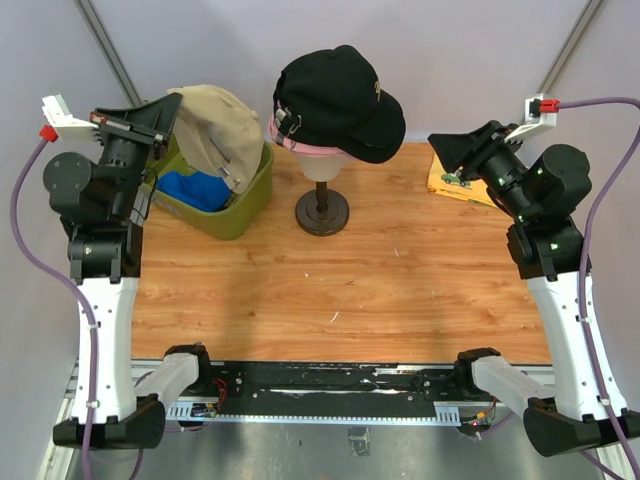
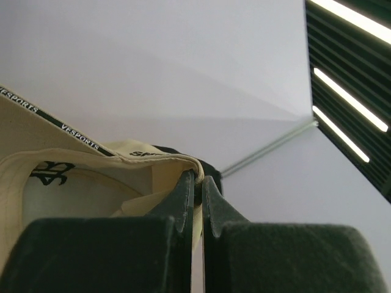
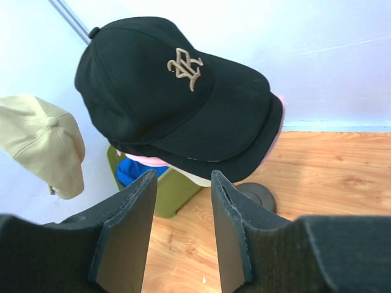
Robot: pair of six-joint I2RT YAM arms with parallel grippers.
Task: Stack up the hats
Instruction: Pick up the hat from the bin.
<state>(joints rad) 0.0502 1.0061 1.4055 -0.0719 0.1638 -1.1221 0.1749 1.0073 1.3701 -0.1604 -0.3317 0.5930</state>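
Top external: beige hat (image 1: pixel 215 135) over olive bin (image 1: pixel 245 205) beside mannequin stand (image 1: pixel 322 212).

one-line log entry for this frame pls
left gripper: shut on beige hat, held aloft near bin | right gripper: open, empty | mannequin head: black hat over pink hat | blue hat: in bin

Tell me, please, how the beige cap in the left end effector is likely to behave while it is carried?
The beige cap will probably be floppy: pinched by its edge in the left end effector, it hangs drooping over the green bin. It looks thin and light, so it likely swings with quick moves. The pinch on the rim may slip.
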